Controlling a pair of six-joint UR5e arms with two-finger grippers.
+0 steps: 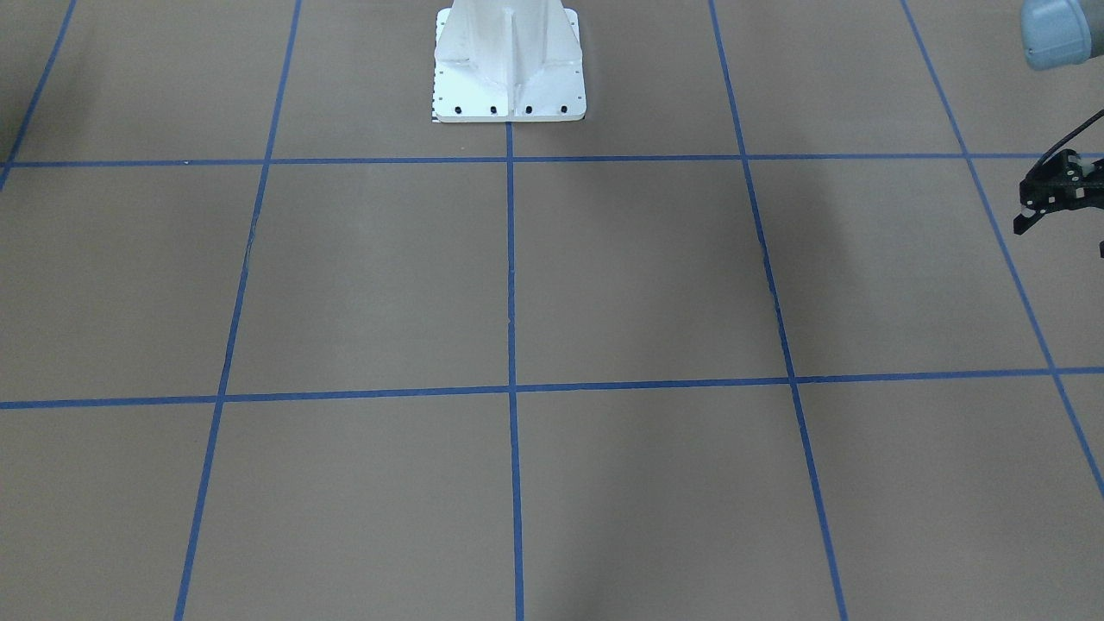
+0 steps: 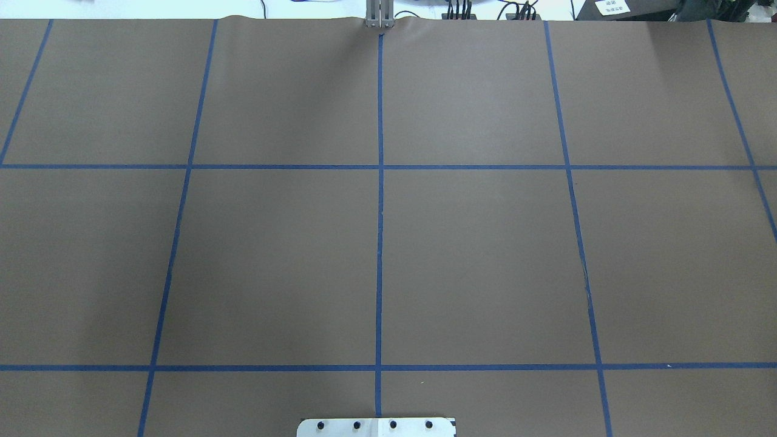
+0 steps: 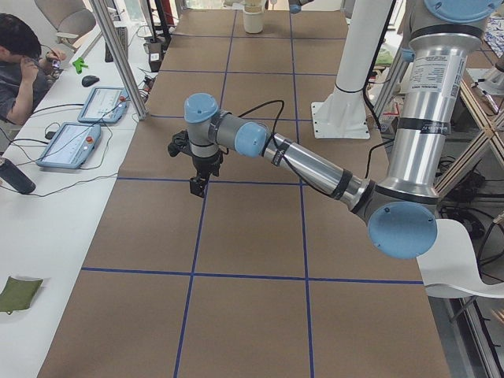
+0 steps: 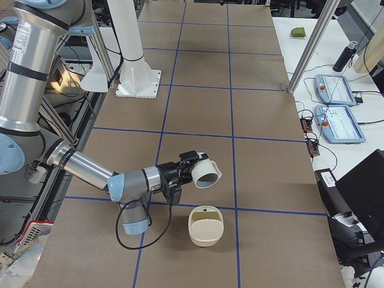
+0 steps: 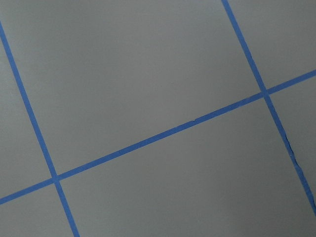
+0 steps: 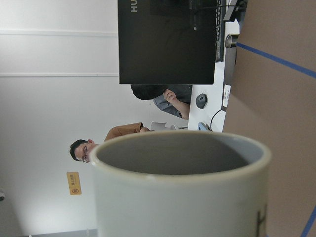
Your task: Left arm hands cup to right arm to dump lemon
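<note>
The cup (image 4: 204, 173) is white with a grey inside and lies tilted on its side in the air, mouth facing away from the arm. My right gripper (image 4: 191, 170) is shut on it. In the right wrist view the cup (image 6: 182, 197) fills the lower half, and the part of its inside that shows is empty. A cream container (image 4: 205, 227) stands on the table just below the cup. No lemon shows in any view. My left gripper (image 1: 1061, 238) hangs empty over the table at the view's edge, fingers apart; it also shows in the exterior left view (image 3: 198, 187).
The white robot pedestal (image 1: 509, 69) stands at the table's robot side. Brown table paper carries a blue tape grid (image 2: 380, 167). A side table holds tablets (image 4: 336, 90) and a bottle (image 4: 346, 56). An operator (image 3: 20, 67) sits beside it.
</note>
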